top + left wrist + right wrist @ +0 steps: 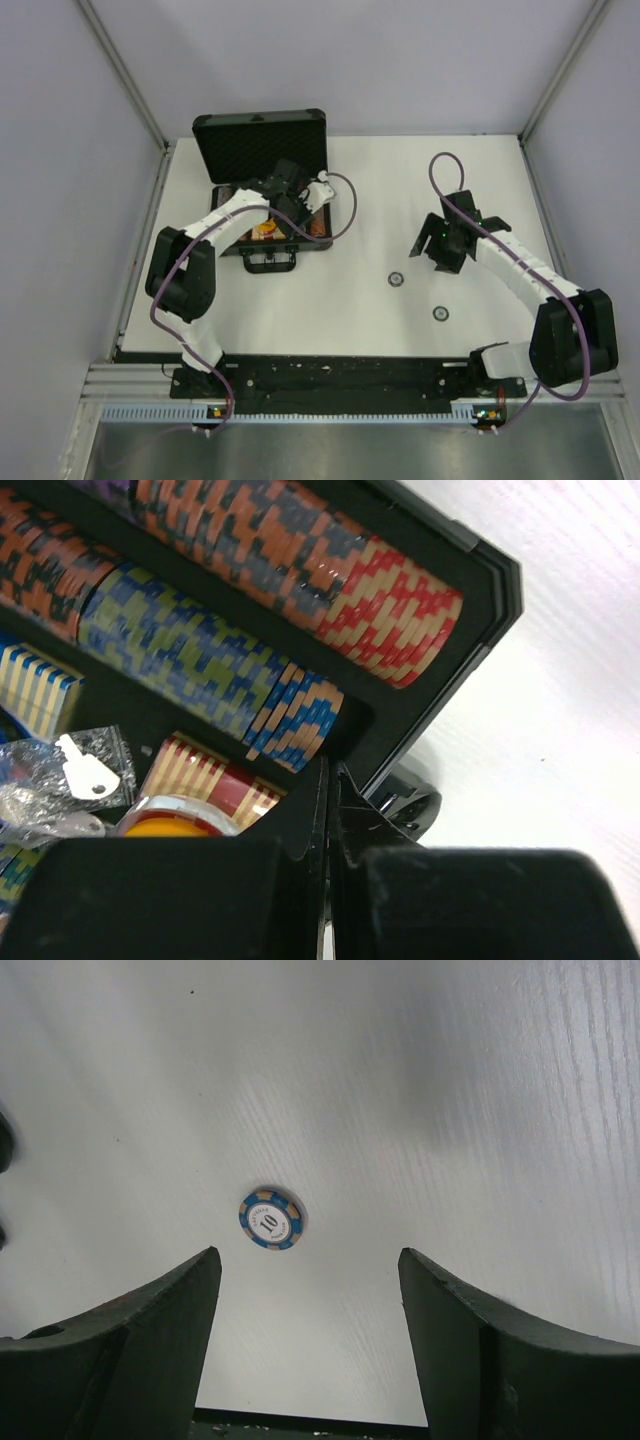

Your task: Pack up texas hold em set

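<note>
Left gripper (330, 800) clenched, seemingly empty, over chip rows (200, 650) in open briefcase (262, 148), 10 o'clock on table (330, 330). Right gripper (308, 1258) released, blue 10 chip (270, 1219) at its 12 o'clock.

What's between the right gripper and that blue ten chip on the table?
Nothing. In the right wrist view only bare white table separates the open right gripper from the blue chip.
</note>
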{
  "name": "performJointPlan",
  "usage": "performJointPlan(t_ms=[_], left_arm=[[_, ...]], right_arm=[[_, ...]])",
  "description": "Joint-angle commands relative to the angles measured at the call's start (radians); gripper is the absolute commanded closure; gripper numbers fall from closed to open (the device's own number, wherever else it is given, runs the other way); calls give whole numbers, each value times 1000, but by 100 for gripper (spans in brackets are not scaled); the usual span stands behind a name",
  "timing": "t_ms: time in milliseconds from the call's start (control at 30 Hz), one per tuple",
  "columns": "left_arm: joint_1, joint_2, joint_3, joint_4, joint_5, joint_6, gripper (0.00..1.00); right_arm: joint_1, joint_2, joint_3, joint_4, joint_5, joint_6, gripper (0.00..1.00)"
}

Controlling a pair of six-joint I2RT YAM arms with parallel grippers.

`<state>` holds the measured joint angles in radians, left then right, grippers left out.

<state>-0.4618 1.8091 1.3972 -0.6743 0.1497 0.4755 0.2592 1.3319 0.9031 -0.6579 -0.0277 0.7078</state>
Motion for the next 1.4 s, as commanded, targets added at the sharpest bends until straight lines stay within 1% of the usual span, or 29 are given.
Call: performJointPlan(t_ms=[0, 200, 333, 400, 467, 633, 767, 833, 1000, 1167, 1367], left_arm=[[15, 7, 31, 31, -36, 23, 100], [15, 13, 33, 76, -30, 9, 100], [15, 19, 34, 97, -18, -5, 99], [15, 29, 29, 108, -15, -12, 97], [17, 38, 29, 111, -16, -23, 94], [17, 21, -9, 148, 7, -58, 88], [17, -11, -55, 170, 19, -66, 79], [17, -30, -89, 194, 21, -64, 73], [15, -73, -165, 252, 24, -74, 65], [15, -79, -185, 262, 24, -89, 62], [15, -113, -213, 269, 27, -98, 61]], right_arm=[[-8, 12, 19, 29, 8, -14, 29], [-8, 24, 22, 32, 2, -33, 29], [-8, 49, 19, 55, -35, -112, 27], [3, 81, 22, 52, -32, -174, 27], [31, 101, 23, 46, -3, -198, 26], [123, 128, 22, 46, 72, -214, 26], [176, 144, 31, 58, 98, -229, 24], [201, 154, 37, 66, 123, -246, 23], [261, 187, 39, 87, 163, -278, 21], [325, 223, 46, 116, 207, -295, 21], [345, 256, 48, 155, 236, -312, 21]])
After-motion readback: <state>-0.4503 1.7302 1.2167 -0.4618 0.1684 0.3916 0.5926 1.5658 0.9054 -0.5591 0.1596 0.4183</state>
